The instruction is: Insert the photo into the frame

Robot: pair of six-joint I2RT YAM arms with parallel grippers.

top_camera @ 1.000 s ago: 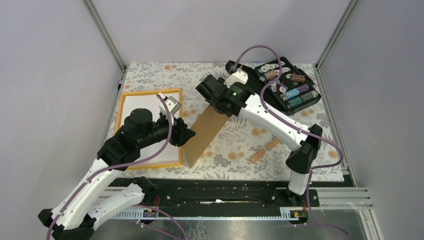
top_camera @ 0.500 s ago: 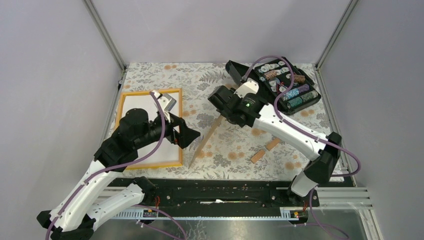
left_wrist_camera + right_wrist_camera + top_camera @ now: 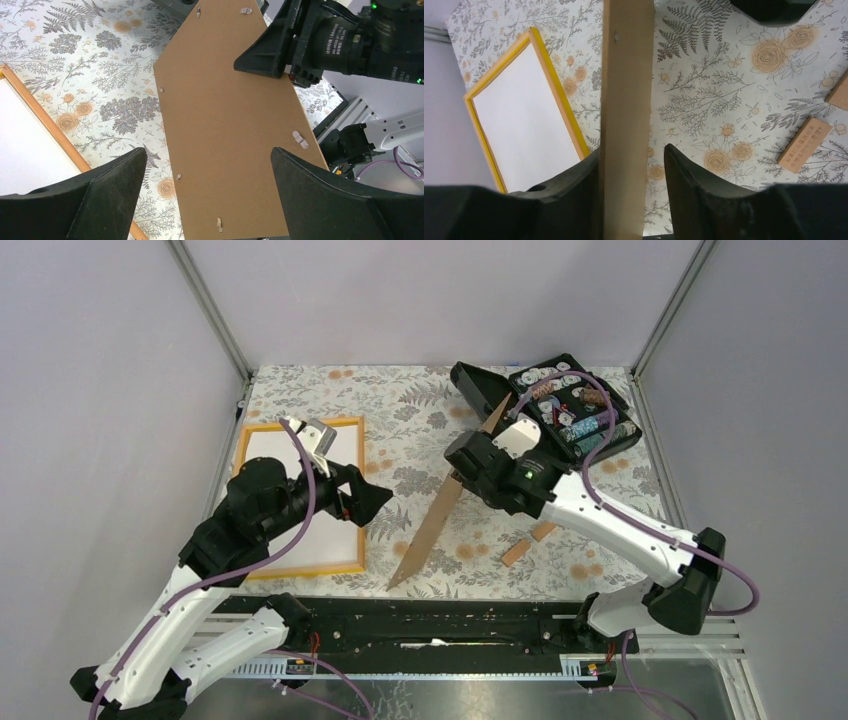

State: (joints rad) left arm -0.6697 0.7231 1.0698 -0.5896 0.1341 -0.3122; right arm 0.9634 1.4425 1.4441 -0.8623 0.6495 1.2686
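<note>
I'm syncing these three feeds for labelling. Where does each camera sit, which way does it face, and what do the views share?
Top external: fixed above and behind the bases, looking down on the table; both whole arms show.
Left wrist: on the left arm, facing the backing board and the right gripper holding it; the open left gripper shows at the bottom.
Right wrist: on the right arm, looking down along the board between its own fingers, the frame below.
Shared: all three show board and frame.

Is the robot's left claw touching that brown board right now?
Apart. The overhead view shows a strip of flowered tablecloth between the wide-open left gripper and the tilted brown board, so there is a plain gap.
</note>
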